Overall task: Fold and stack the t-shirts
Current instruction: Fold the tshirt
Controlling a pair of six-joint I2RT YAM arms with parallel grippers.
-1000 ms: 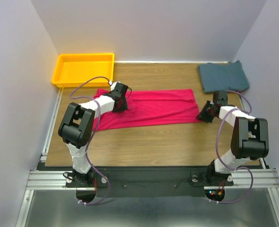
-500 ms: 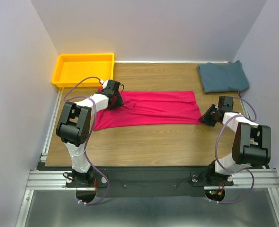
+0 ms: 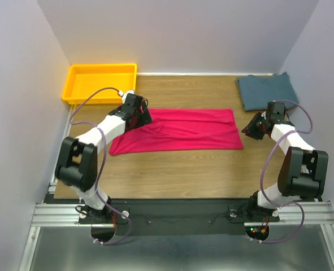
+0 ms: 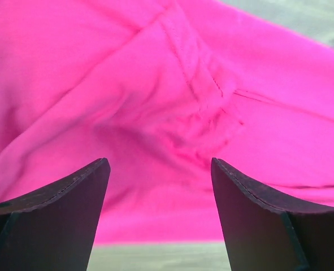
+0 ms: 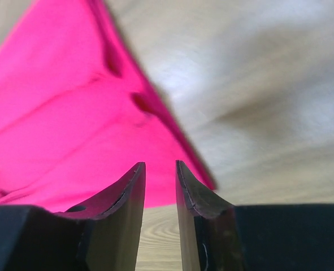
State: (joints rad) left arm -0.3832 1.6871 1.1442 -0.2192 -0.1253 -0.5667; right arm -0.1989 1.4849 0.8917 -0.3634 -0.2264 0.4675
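The crimson-pink t-shirt (image 3: 178, 130) lies spread flat across the middle of the wooden bench (image 3: 172, 169), with the folded teal-blue t-shirt (image 3: 267, 91) at the far right corner. The left gripper (image 4: 158, 169) hovers over the pink shirt's left end, jaws wide apart and gripping nothing; the right gripper (image 5: 160, 166) sits just off its right edge, jaws parted only narrowly, nothing between them

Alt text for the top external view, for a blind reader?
A crimson-pink t-shirt lies spread across a wooden table, the left gripper over its left end, the right gripper just off its right edge. A folded teal t-shirt sits far right, a yellow tray far left.
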